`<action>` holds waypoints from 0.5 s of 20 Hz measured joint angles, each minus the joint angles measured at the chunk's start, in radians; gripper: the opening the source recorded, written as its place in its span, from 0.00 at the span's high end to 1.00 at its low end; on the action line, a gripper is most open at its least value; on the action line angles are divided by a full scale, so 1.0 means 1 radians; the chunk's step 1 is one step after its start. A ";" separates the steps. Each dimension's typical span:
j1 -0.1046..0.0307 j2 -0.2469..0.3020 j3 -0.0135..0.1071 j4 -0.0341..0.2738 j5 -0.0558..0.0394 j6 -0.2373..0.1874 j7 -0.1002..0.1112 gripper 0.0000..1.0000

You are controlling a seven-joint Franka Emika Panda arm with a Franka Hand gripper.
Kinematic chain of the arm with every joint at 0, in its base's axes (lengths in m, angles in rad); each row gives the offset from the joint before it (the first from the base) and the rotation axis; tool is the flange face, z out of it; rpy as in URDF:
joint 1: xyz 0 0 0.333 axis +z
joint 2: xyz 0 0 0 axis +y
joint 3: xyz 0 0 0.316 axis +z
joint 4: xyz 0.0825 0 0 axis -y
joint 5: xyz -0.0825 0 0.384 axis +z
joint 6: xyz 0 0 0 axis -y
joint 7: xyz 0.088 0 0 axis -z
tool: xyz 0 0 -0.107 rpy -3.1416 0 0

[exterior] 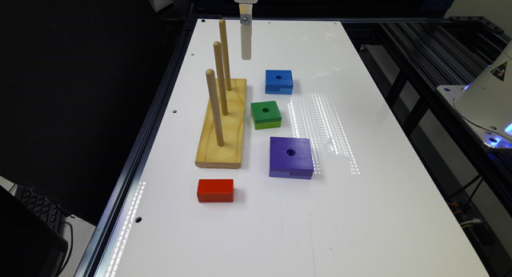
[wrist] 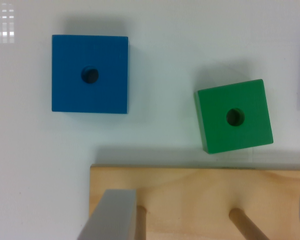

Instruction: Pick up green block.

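Note:
The green block (exterior: pixel 266 114) lies flat on the white table (exterior: pixel 280 221), dark green on top with a round centre hole and a lighter lime layer below. It sits just to the exterior view's right of the wooden peg base. The wrist view shows the green block (wrist: pixel 234 116) slightly rotated, beside the base's edge. My gripper (exterior: pixel 246 43) hangs high over the far end of the table, beyond the block and apart from it. In the wrist view the gripper (wrist: pixel 208 202) is open, with nothing between its grey fingers (wrist: pixel 110 215).
A wooden base (exterior: pixel 222 125) with three upright pegs (exterior: pixel 215 107) stands left of the green block. A blue holed block (exterior: pixel 279 81) lies farther back and also shows in the wrist view (wrist: pixel 90 74). A larger purple block (exterior: pixel 291 157) and a red block (exterior: pixel 215 190) lie nearer.

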 joint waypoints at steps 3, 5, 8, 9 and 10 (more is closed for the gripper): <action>0.000 0.000 0.000 -0.002 0.0000 0.000 0.000 0.00; 0.000 0.000 0.000 -0.003 0.0000 0.000 0.000 0.00; 0.000 0.000 0.001 -0.003 0.0002 0.000 0.000 0.00; 0.001 0.000 0.001 -0.003 0.0003 0.000 0.000 0.00; 0.001 0.000 0.002 -0.004 0.0004 0.000 0.000 0.00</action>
